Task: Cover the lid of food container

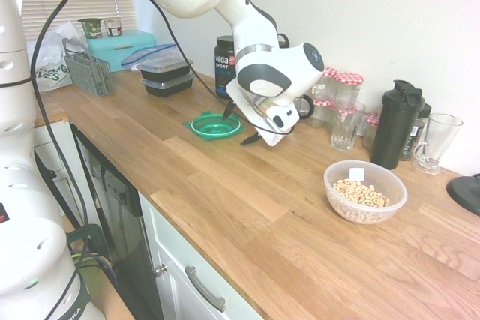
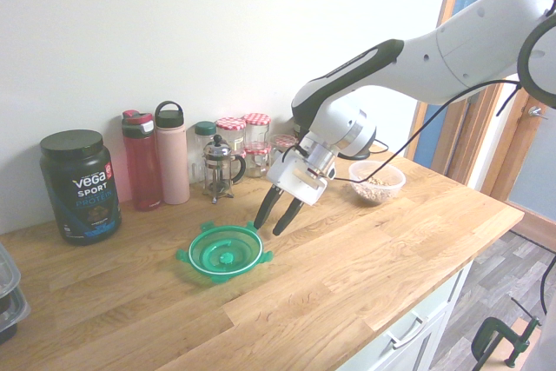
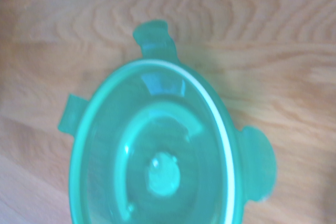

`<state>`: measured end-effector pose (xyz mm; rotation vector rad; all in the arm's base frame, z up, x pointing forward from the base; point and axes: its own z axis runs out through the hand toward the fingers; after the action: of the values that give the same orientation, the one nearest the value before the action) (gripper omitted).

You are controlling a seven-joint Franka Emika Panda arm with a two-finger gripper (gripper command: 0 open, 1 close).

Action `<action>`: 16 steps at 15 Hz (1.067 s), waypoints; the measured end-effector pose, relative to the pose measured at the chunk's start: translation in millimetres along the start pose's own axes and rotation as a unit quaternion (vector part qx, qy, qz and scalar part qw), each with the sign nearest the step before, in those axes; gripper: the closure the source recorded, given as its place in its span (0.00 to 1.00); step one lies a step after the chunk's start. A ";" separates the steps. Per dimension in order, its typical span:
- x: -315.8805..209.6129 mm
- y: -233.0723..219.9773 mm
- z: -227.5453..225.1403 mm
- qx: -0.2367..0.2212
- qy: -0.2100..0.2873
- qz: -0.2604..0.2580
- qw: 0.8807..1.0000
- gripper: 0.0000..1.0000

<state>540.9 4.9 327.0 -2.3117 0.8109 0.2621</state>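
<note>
Round translucent green lid [image 2: 225,253], four clip tabs, flat on grained wooden counter [image 2: 365,249]; gripper [image 2: 276,218] above, jaws apart, empty.

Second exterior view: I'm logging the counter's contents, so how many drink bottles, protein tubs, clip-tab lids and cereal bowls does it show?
Drink bottles: 2
Protein tub: 1
Clip-tab lid: 1
Cereal bowl: 1
Total: 5

A: Arm look?
B: White glossy shells, dark grey joint bands, black cable along it. Gripper [image 2: 278,215]: white block body, two slim black fingers [image 2: 263,212].
A: Markings?
B: Small blue light on the wrist cap.
</note>
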 end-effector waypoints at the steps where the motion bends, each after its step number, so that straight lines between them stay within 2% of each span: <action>1: 1.4 -0.5 2.7 0.006 -0.003 0.003 1.000 0.00; 5: 2.5 -4.6 27.6 0.041 -0.034 0.012 0.999 0.00; 6: 3.1 -5.7 35.4 0.048 -0.041 0.013 0.998 1.00; 10: 3.7 -13.6 48.3 0.065 -0.056 0.011 0.996 1.00; 16: 0.6 -15.6 60.6 0.060 -0.062 0.007 0.996 1.00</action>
<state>552.8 53.2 289.0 -2.1564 0.7590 0.3501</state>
